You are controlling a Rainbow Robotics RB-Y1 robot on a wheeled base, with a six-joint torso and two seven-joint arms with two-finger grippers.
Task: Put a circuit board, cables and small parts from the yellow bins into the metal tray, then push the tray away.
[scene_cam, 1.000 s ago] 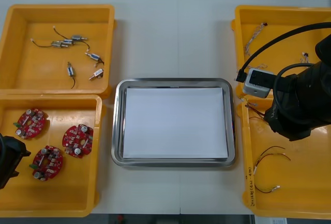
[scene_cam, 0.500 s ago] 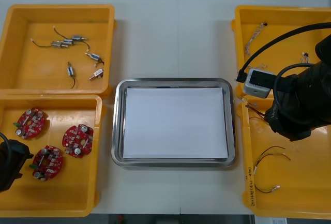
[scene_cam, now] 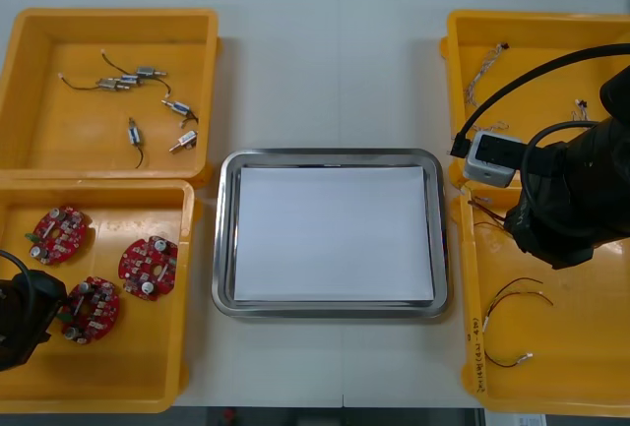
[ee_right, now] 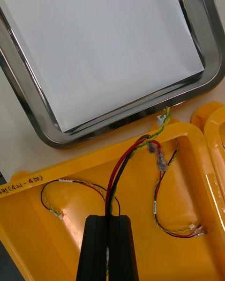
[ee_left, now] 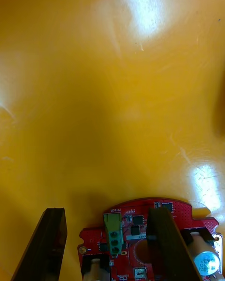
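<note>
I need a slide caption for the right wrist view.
Right gripper shut on a red and black cable over a yellow bin, beside the metal tray.

Smooth, glossy yellow plastic around the left gripper, with bright light spots on the bin floor ahead of its dull black fingers, and a red circuit board by them with a little green plastic block. Shiny, mirror-like metal on the tray rim just past the right gripper, with a flat, dull white inside like paper. Thin, smooth coat on the red and black cable pinched between its matt black fingers.
</note>
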